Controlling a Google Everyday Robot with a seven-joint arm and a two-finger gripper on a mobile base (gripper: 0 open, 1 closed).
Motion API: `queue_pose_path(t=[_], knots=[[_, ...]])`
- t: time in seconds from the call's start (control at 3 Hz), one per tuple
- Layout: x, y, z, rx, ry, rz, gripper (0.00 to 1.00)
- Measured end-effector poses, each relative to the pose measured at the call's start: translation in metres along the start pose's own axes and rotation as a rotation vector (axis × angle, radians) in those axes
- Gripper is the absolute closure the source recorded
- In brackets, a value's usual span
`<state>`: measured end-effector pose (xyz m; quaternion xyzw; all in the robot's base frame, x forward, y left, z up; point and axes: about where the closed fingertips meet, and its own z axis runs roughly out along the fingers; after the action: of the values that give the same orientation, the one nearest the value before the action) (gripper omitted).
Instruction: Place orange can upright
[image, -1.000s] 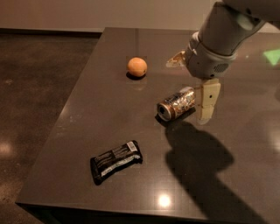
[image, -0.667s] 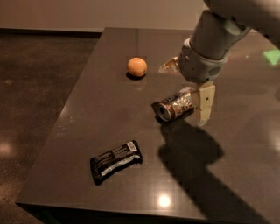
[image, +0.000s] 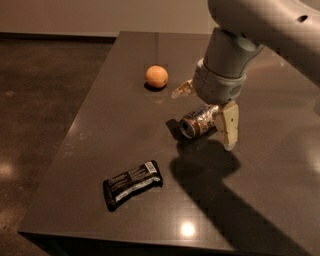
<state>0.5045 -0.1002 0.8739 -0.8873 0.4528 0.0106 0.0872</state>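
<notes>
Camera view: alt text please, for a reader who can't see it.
The gripper hangs low over a dark table, its open fingers either side of an orange can lying on its side. A round orange fruit sits behind the can to the left, and a black wrapper lies nearer the front edge.

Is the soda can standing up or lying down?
Lying down: the orange can rests on the table, round end facing sideways, under the open gripper.
</notes>
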Motion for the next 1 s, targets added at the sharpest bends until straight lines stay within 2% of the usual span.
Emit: queue_pose_path(t=[0.33, 0.67, 1.0], knots=[[-0.001, 0.001, 0.010, -0.036, -0.017, -0.016, 0.00], [-0.001, -0.003, 0.017, -0.053, -0.026, -0.018, 0.15], [-0.001, -0.007, 0.021, -0.059, -0.032, -0.017, 0.37]])
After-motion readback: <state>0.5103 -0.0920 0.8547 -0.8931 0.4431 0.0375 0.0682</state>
